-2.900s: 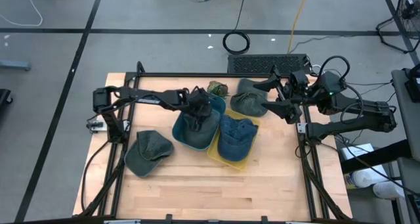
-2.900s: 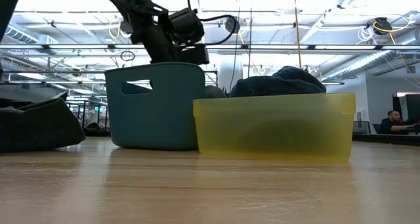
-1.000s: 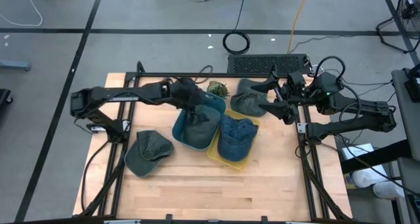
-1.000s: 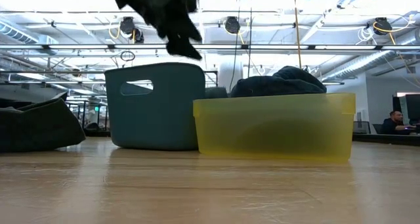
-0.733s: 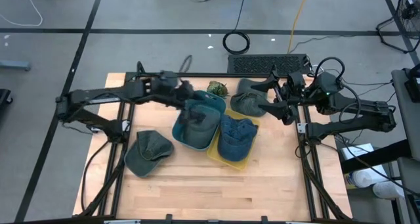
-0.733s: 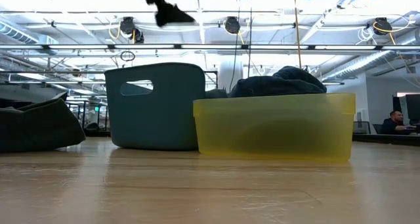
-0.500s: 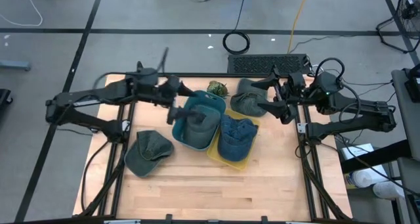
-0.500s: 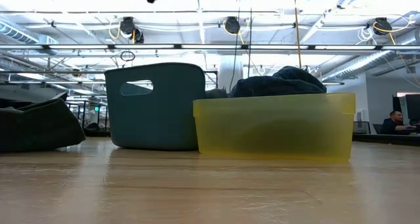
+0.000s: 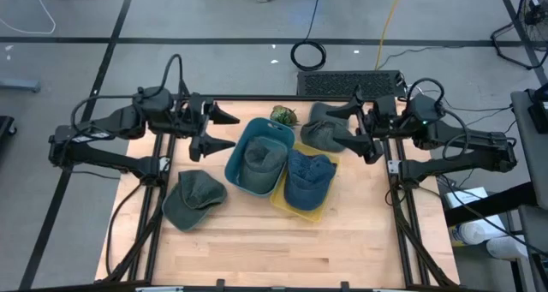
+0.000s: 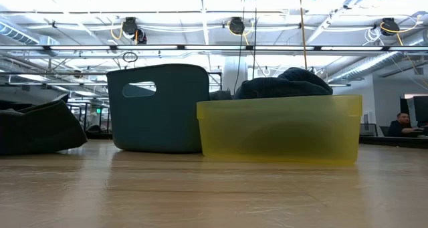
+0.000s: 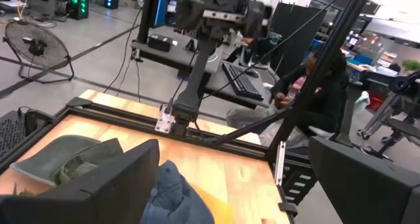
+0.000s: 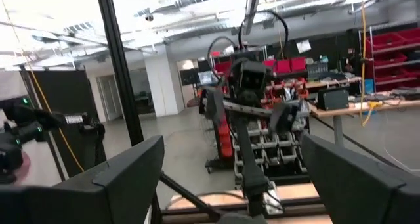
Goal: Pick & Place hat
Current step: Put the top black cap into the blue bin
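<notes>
A grey-green hat (image 9: 257, 160) lies inside the teal bin (image 9: 238, 179). A blue denim hat (image 9: 306, 177) fills the yellow bin (image 9: 299, 211) beside it. Another grey-green hat (image 9: 192, 198) rests on the table at the near left, a third one (image 9: 322, 134) lies at the far right, and a small potted plant is at the far edge. My left gripper (image 9: 227, 130) hovers open, left of the teal bin, with nothing between its fingers. My right gripper (image 9: 341, 126) stands open above the far-right hat.
The low view shows the teal bin (image 10: 157, 107), the yellow bin (image 10: 281, 129) with the blue hat (image 10: 284, 83) heaped above its rim, and a dark hat (image 10: 37, 126) at the left. A person (image 11: 315, 86) sits beyond the table's right side. Bare wood lies along the near edge.
My left gripper has risen from above the teal bin and drawn back toward the table's left edge, tipping up to level and opening. It has left the low view. The grey-green hat stays in the teal bin.
</notes>
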